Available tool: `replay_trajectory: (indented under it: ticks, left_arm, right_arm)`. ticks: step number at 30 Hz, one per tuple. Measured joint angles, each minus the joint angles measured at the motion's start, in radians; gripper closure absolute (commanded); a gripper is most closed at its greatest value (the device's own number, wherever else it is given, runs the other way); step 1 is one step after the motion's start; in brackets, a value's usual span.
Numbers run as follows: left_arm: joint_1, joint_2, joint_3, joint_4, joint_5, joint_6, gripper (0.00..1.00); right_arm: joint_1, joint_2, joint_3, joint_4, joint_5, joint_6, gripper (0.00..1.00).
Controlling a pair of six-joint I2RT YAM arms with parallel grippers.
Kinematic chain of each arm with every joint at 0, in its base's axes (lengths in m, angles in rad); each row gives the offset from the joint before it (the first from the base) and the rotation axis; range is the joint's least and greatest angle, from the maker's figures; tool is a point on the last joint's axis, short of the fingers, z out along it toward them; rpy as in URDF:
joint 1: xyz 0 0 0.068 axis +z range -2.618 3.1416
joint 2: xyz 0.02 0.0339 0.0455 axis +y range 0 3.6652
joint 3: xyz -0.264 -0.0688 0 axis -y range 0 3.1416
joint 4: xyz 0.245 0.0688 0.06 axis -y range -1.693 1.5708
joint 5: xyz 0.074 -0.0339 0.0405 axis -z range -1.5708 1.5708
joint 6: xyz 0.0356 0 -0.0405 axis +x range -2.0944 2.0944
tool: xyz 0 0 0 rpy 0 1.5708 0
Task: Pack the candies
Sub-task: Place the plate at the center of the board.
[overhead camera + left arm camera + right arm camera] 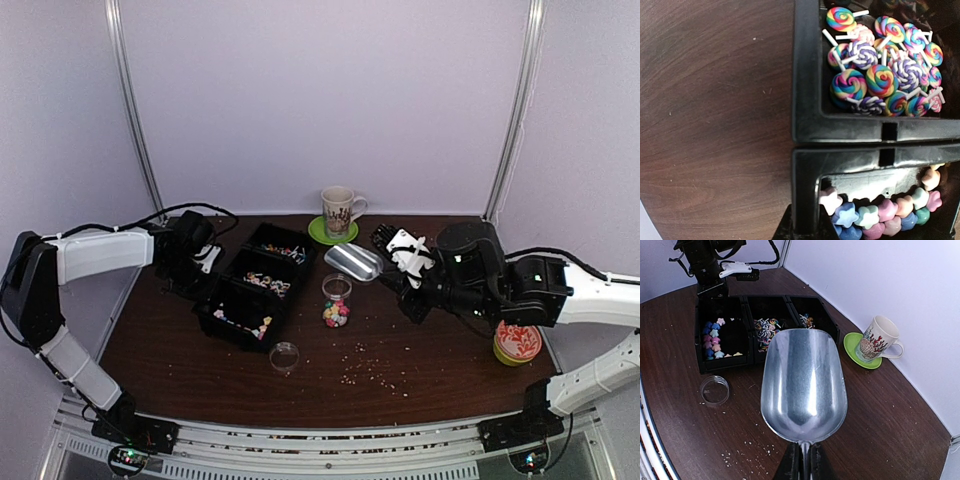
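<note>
— Dark wooden table [440,350], pale walls behind. What is the left gripper [802,232] doing?

— It is pinched on the long side wall of a black three-bin tray [805,125], one finger outside the wall and one inside.

— And the candies [880,70]?

— To the right of that gripper. Pastel star pieces [875,212] lie in the bin nearest its fingers, and swirl lollipops [847,85] fill the next bin beyond. The farthest bin holds small mixed bits, too small to tell apart. More candies sit in a clear jar [336,300], off to the left of the right gripper [800,465].

— How does that one stand?

— It is clamped on the handle of a metal scoop [805,385]. The bowl reaches straight out ahead of its fingers, above the table.

— Anything else near it?

— A clear lid [715,390] lies ahead and to its left, just beside the tray. A mug [880,337] on a green saucer [852,345] stands ahead and to its right. An orange tin [517,343] sits behind it, beside the arm. Pale crumbs [375,372] are scattered about.
</note>
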Motion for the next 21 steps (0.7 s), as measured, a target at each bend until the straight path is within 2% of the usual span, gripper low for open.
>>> replay_trajectory:
  ticks: [9, 18, 21]
  left_arm:
    - [0.000, 0.000, -0.026, 0.000, -0.016, -0.006, 0.90]
    - [0.000, 0.000, -0.066, -0.075, -0.034, -0.011, 0.70]
    - [0.003, -0.001, -0.066, -0.089, -0.039, -0.011, 0.56]
  right_arm:
    - [0.000, -0.027, -0.001, 0.000, -0.014, 0.000, 1.00]
    - [0.000, -0.044, -0.001, 0.002, -0.017, 0.000, 1.00]
    - [0.000, -0.044, -0.001, 0.000, -0.017, 0.000, 1.00]
